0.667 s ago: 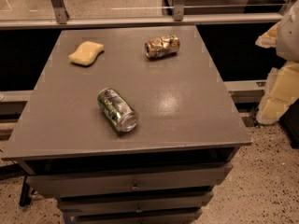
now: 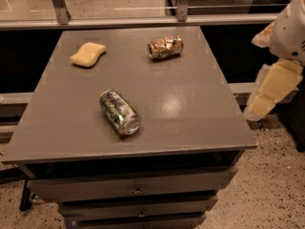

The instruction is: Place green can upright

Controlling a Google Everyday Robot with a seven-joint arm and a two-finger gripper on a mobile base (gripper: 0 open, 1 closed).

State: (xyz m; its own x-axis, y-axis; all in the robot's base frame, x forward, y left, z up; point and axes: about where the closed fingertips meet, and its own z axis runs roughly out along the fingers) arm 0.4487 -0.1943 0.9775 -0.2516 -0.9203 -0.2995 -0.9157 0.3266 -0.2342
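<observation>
Tabletop [image 2: 190, 109]: green can [image 2: 120, 112], gripper [image 2: 270, 90] far right

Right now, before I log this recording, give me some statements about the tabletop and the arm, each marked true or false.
1. The green-and-white cylindrical drink can stands upright on the grey table. False: it lies on its side.
2. The gold-brown dented can lies on its side, farther back on the table. True.
3. The gripper holds the green can. False: it hangs beyond the table's right edge, apart from the can.
4. The yellow sponge sits towards the back-left corner. True.
5. The two cans touch. False: bare tabletop separates them.
</observation>
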